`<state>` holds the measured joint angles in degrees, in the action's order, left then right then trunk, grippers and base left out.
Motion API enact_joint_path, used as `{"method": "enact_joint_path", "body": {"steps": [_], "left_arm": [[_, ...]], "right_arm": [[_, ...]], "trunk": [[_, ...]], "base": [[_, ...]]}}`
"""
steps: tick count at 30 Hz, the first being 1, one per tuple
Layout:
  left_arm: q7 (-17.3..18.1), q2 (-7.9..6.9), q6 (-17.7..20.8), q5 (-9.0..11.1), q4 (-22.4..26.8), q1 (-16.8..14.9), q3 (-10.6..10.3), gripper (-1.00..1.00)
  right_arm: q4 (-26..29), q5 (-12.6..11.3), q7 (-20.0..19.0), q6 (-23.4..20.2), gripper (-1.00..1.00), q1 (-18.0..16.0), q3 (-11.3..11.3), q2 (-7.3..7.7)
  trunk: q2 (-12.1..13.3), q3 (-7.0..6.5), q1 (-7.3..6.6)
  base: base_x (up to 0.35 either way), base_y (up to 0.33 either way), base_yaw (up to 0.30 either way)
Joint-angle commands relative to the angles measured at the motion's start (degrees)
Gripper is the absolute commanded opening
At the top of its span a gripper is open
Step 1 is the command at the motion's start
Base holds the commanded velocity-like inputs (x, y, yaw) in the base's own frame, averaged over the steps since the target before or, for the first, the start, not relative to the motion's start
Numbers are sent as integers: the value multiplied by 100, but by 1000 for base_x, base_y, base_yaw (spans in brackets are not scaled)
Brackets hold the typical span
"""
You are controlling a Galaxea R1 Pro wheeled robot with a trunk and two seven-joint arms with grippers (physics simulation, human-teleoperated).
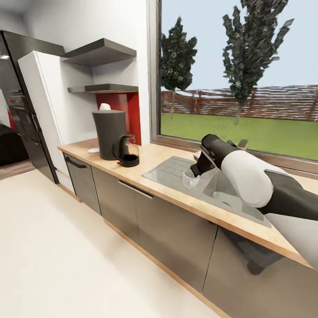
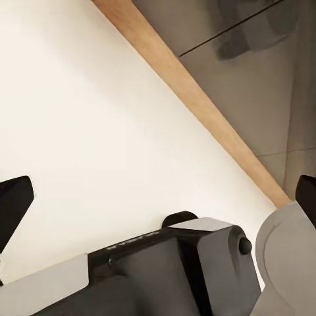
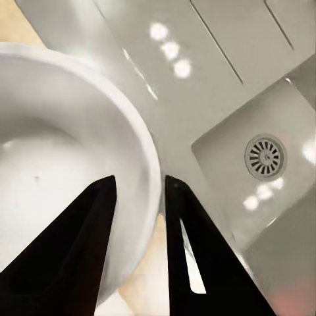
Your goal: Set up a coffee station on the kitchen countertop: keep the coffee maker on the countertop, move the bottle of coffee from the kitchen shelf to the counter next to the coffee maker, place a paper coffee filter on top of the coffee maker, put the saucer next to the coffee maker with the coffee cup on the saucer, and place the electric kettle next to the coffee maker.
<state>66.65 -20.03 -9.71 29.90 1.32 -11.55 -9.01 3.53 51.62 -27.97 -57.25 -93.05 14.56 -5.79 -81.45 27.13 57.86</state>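
My right gripper (image 1: 197,169) is shut on the rim of the white coffee cup (image 1: 189,179) and holds it above the steel sink (image 1: 221,194). In the right wrist view one finger (image 3: 72,257) is inside the coffee cup (image 3: 66,145) and the other is outside. Further left on the kitchen countertop (image 1: 154,155) stands the dark coffee maker (image 1: 109,134) with the paper coffee filter (image 1: 104,107) on top. The electric kettle (image 1: 126,151) stands against its right side, and the saucer (image 1: 93,150) lies at its left. The kitchen shelf (image 1: 106,88) hangs above. The bottle of coffee is out of view. My left gripper (image 2: 160,201) is open over the floor.
A thicker dark board (image 1: 99,52) hangs above the shelf, beside a tall white cabinet (image 1: 44,101) and a dark oven column (image 1: 17,110). A big window (image 1: 238,75) runs behind the sink. Dark drawer fronts (image 1: 154,216) sit under the worktop, with pale floor (image 1: 57,256) in front.
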Motion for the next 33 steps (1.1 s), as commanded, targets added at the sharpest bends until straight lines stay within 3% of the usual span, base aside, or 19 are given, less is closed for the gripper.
{"method": "enact_joint_path", "body": {"steps": [1, 19, 33], "left_arm": [[6, -1, -49, 34, -5, -6, -49, 100], [6, -1, -49, 33, -6, -6, -49, 100], [6, -5, -49, 35, -5, -6, -49, 100]], "right_arm": [[12, 59, -33, -23, -100, -2, 38, -1], [7, 59, -33, -23, -100, -2, 45, -1], [7, 50, -33, -23, -100, 0, 56, -1]], "trunk": [[-4, 6, 0], [-4, 6, 0], [-4, 6, 0]], "base": [[0, 0, 272], [2, 0, 268], [230, 57, 67]]}}
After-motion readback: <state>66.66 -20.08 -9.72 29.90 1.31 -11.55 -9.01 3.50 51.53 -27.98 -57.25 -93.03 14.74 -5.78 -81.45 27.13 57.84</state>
